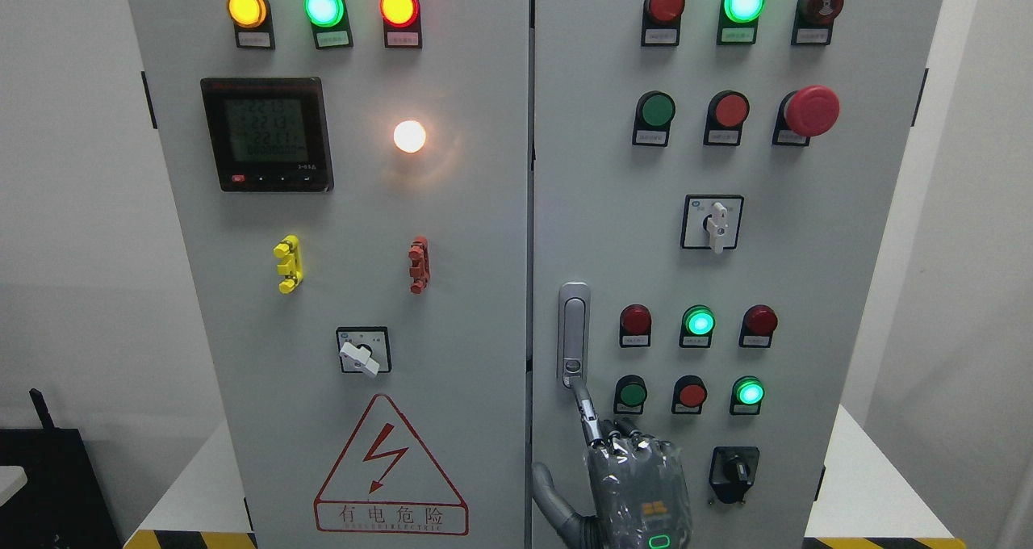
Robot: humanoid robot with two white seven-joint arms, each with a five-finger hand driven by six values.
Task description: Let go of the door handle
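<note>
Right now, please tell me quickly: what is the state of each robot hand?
Left robot hand: not in view.
Right robot hand: curled, holding nothing; index fingertip at the grey metal door handle lower end.

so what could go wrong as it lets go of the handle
1. The right hand has its index finger stretched up to the lower end of the handle. If the tip is caught there, pulling back could tug the handle or the door.
2. The curled knuckles sit just below the green button. A sideways or upward withdrawal might press it.
3. The black switch is close on the hand's right, so a swing that way could knock it.
</note>
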